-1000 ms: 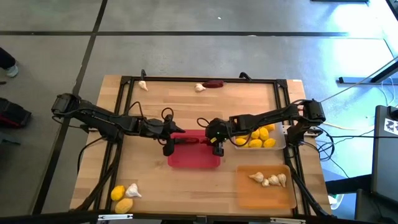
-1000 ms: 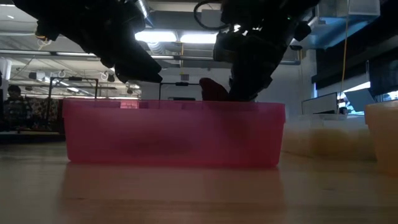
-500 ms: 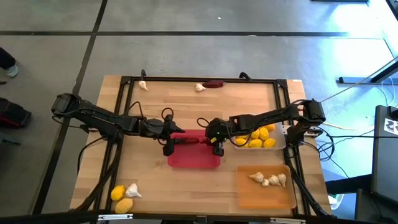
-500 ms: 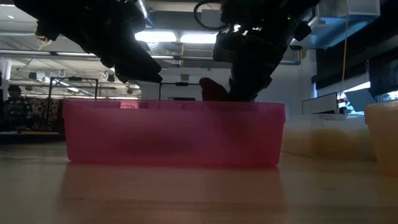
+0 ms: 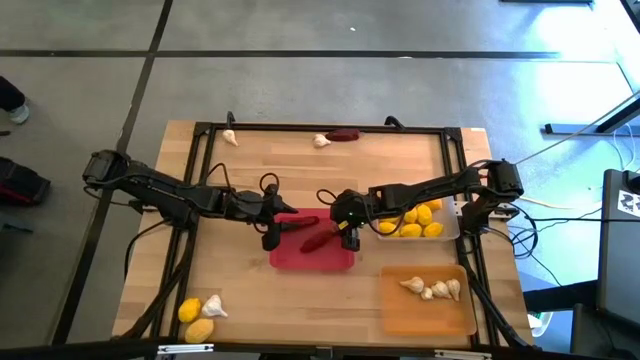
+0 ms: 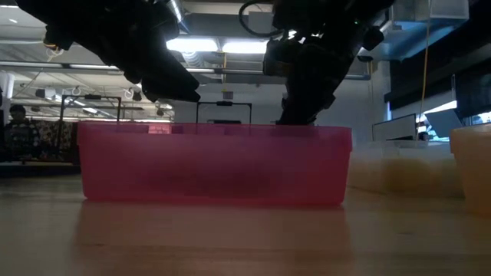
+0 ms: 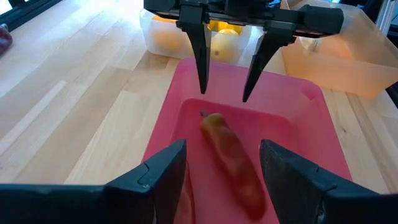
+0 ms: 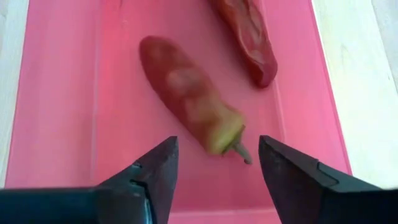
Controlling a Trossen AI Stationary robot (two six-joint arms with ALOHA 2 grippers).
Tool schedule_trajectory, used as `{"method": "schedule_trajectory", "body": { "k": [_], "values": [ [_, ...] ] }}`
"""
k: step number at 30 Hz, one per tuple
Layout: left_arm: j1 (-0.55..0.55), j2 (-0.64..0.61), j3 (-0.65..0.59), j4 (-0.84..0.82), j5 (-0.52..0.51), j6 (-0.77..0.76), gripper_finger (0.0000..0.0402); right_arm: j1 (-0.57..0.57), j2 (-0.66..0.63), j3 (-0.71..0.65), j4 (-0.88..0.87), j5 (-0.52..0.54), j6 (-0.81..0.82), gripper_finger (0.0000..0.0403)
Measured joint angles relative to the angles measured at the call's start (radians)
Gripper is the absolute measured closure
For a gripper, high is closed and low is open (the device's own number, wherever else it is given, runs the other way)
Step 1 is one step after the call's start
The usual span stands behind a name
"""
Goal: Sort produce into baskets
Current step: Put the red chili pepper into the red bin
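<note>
The red tray (image 5: 300,260) stands mid-table and holds two dark red chili peppers: one (image 5: 298,223) near its far wall, one (image 5: 320,240) slanting beside it. In the right wrist view the nearer pepper (image 8: 186,93) lies stem toward my fingers and the other (image 8: 245,37) lies beyond. My left gripper (image 5: 270,238) hangs open over the tray's left end, my right gripper (image 5: 348,238) open over its right end. Both are empty. The left wrist view shows a pepper (image 7: 230,155) lying on the tray floor below my open left gripper (image 7: 222,146).
A clear tray (image 5: 450,232) of lemons sits right of the red one, and an orange tray (image 5: 400,315) with garlic bulbs is at the near right. Two lemons (image 5: 190,312) and a garlic lie near left. Two garlic bulbs (image 5: 230,138) and a chili (image 5: 344,135) lie along the far edge.
The chili pepper that showed above the red tray's rim at my right gripper has dropped into the tray and now lies slanted on its floor beside the other pepper. Neither arm has visibly moved.
</note>
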Motion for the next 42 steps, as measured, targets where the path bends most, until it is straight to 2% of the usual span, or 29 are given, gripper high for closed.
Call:
{"method": "schedule_trajectory", "body": {
  "k": [10, 14, 16, 25, 32, 37, 42],
  "values": [
    [0.000, 0.000, 0.000, 0.000, 0.000, 0.000, 0.0202, 0.000, -0.025, 0.006, -0.019, 0.010, -0.004, 0.0204],
    [0.000, 0.000, 0.000, -0.001, 0.000, 0.000, 0.0202, -0.001, -0.072, 0.053, -0.097, 0.013, -0.036, 0.0209],
    [0.000, 0.000, 0.000, 0.000, 0.000, 0.000, 0.0202, -0.006, -0.090, 0.087, -0.164, 0.043, -0.061, 0.0210],
    [0.000, 0.000, 0.000, -0.001, -0.001, 0.000, 0.0202, -0.087, -0.110, 0.187, -0.396, 0.325, -0.189, 0.0210],
    [0.000, 0.000, 0.000, -0.001, -0.001, 0.001, 0.0202, -0.201, -0.092, 0.186, -0.418, 0.357, -0.233, 0.0209],
    [0.000, 0.000, 0.000, -0.001, -0.003, 0.006, 0.0202, -0.256, -0.050, 0.186, -0.382, 0.325, -0.234, 0.0170],
    [0.002, 0.000, 0.000, 0.000, -0.005, 0.028, 0.0202, -0.302, -0.003, 0.186, -0.370, 0.407, -0.282, 0.0115]
  ]
}}
